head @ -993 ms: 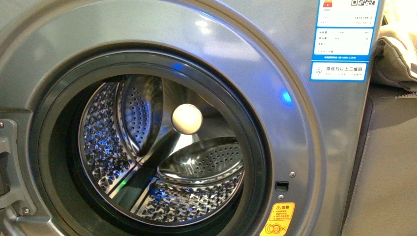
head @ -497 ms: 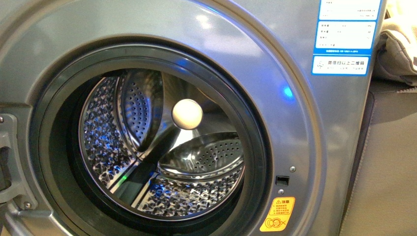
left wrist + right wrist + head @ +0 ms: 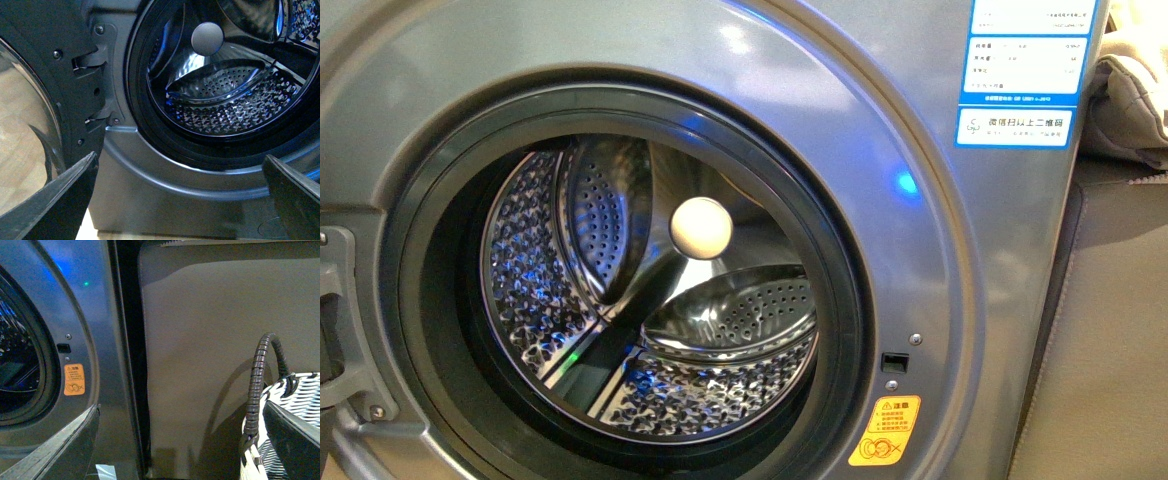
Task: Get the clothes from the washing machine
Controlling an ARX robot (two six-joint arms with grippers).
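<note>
View shifted slightly; one washing machine (image 3: pixel 880 90), one basket (image 3: pixel 295 430).

No arm shows in the front view. Left gripper (image 3: pixel 182 200): both dark fingers splayed wide to the frame's edges, nothing between them. Right gripper (image 3: pixel 182 442): same story, fingers (image 3: pixel 60 450) spread far apart, holding nothing at all.

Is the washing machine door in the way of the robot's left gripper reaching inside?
No. The door is swung open to the side, so the left gripper faces the washing machine's open drum with nothing visible between. No clothes show inside the drum, though.
</note>
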